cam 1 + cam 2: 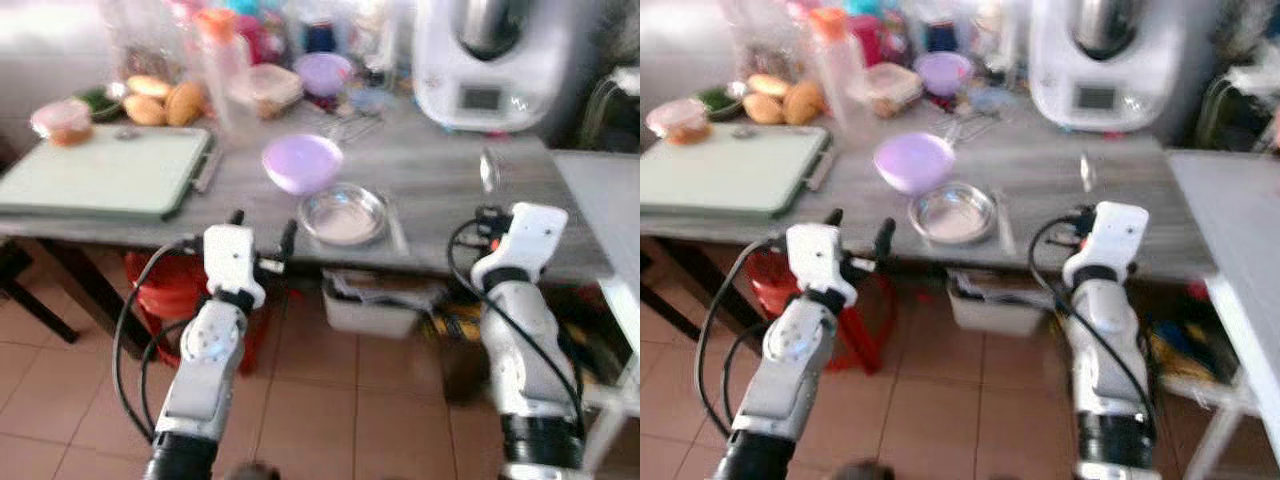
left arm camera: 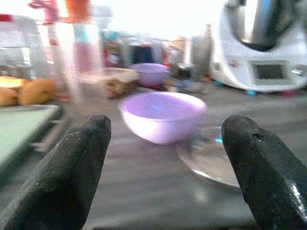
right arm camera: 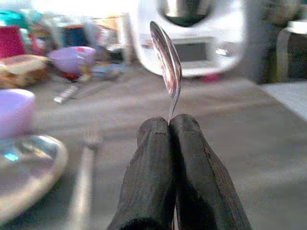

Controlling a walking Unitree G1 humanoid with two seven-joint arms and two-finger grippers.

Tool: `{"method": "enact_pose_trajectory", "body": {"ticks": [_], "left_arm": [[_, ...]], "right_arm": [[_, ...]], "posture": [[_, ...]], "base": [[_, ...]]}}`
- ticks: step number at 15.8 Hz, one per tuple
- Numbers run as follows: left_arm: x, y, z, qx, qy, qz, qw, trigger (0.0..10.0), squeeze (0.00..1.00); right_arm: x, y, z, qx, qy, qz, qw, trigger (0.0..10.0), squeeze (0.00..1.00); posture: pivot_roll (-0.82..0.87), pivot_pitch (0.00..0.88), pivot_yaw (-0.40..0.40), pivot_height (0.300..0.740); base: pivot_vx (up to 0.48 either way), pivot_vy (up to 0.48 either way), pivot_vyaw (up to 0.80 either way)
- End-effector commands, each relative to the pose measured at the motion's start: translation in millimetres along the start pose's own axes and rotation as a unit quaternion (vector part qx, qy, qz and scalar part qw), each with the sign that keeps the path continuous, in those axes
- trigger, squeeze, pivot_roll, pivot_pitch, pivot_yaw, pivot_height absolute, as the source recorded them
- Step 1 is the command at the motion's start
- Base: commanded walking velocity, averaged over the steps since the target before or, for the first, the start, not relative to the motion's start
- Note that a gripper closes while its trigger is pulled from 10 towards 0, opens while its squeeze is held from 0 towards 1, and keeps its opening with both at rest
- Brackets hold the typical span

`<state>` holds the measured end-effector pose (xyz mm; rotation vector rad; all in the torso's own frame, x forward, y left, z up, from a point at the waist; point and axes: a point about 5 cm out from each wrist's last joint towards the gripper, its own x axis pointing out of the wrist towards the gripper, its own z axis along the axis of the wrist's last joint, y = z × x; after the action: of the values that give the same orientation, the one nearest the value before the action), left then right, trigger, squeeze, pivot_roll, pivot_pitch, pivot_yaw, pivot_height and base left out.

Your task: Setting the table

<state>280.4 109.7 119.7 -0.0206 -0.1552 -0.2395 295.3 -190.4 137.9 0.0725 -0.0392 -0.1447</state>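
A grey worktop (image 1: 450, 190) runs across the upper half of the left eye view. The right gripper (image 3: 169, 127), at the lower right of centre in that view, sits at the worktop's near edge with its 2 black fingers (image 3: 148, 182) pressed tight together on the handle of a spoon (image 3: 165, 64). The spoon stands upright above the fingers, bowl at the top, over the worktop's right part.

The left gripper (image 1: 262, 238) is at the near edge left of centre, its 2 fingers (image 2: 72, 167) spread wide with nothing between them, pointing toward the lilac bowl (image 1: 302, 162) and the metal plate (image 1: 343, 214). The lilac bowl stands near the middle of the frame; the shallow metal plate lies just in front of it, toward the near edge, and their rims look close or touching. A fork (image 3: 85, 165) lies flat on the worktop just beside the plate's right rim.

At the left of the frame lies a pale green cutting board (image 1: 105, 170). Behind it, in the upper left, are bread rolls (image 1: 165, 100) and a small tub (image 1: 62, 120). A white kitchen machine (image 1: 495, 60) stands at the upper right, with a smaller purple bowl (image 1: 322, 72) and blurred containers along the back. Below the worktop, a red stool (image 1: 165, 290) stands on the tiled floor (image 1: 330, 410).
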Motion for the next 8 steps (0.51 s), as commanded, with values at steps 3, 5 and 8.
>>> {"method": "enact_pose_trajectory", "body": {"ticks": [3, 5, 8], "left_arm": [[-1.9, 7.4, -1.3, 0.003, 0.010, 0.014, 1.000, 10.0, 0.00], [-6.9, 10.1, 1.0, 0.001, 0.002, 0.016, 1.000, 10.0, 0.00], [-15.2, 12.8, 3.8, 0.004, 0.002, 0.010, 1.000, 10.0, 0.00]], "right_arm": [[1.0, 7.9, 4.2, 0.002, -0.009, 0.015, 1.000, 10.0, 0.00], [1.3, 7.4, 4.6, 0.002, -0.010, 0.015, 1.000, 10.0, 0.00], [1.6, 7.6, 4.6, 0.001, -0.010, 0.014, 1.000, 10.0, 0.00]], "posture": [[-0.02, 0.000, 0.026, 0.740], [-0.02, 0.000, 0.025, 0.740], [-0.02, 0.000, 0.025, 0.740]], "base": [[0.415, 0.000, 0.00], [0.000, 0.000, 0.00], [0.000, 0.000, 0.00]]}}
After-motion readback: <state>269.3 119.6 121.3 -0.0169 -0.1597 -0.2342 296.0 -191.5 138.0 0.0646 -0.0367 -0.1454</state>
